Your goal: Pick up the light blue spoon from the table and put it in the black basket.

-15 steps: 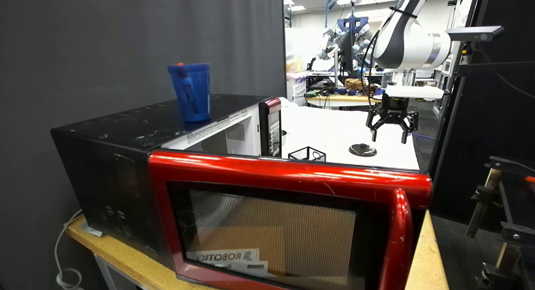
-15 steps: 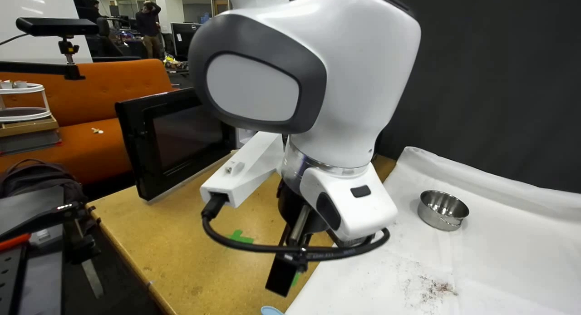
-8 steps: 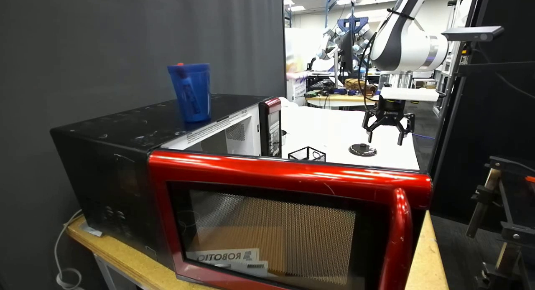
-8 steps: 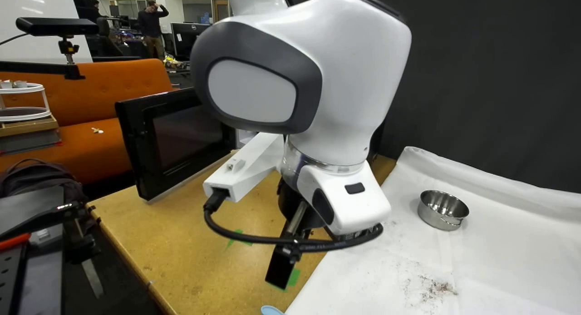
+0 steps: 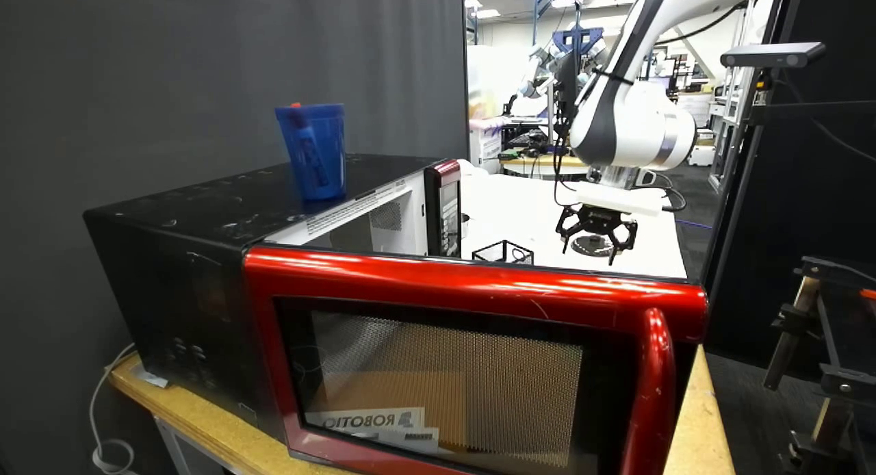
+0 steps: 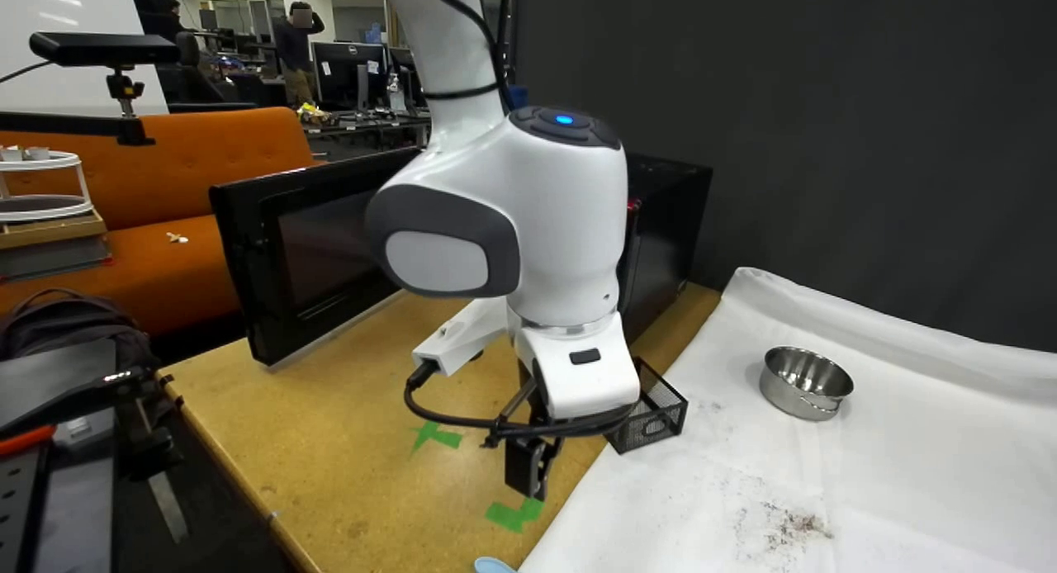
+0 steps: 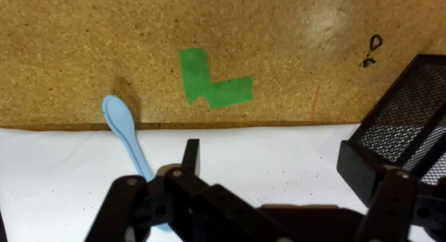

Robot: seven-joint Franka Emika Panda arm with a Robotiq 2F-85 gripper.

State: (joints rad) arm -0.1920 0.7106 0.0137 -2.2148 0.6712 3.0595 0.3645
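The light blue spoon (image 7: 119, 116) lies across the edge between bare wood and white sheet at the left of the wrist view; its lower handle is partly hidden behind my left finger. Only its tip (image 6: 494, 565) shows at the bottom of an exterior view. My gripper (image 7: 277, 165) is open and empty above the white table top (image 7: 251, 148), to the right of the spoon. It also shows in both exterior views (image 5: 588, 253) (image 6: 528, 474). The black mesh basket (image 7: 400, 113) is at the right, behind my right finger, and shows in both exterior views (image 5: 477, 254) (image 6: 665, 422).
A black and red microwave (image 5: 472, 270) stands with its door open across the wood. A steel bowl (image 6: 805, 383) stands on the white sheet beyond the basket. A dark oval disc (image 5: 583, 245) lies behind the gripper. Green tape (image 7: 195, 74) marks the wood.
The arm has moved down and toward the microwave, slightly left in an exterior view, uncovering the basket in an exterior view. The gripper has stayed open. The spoon and basket have not moved.
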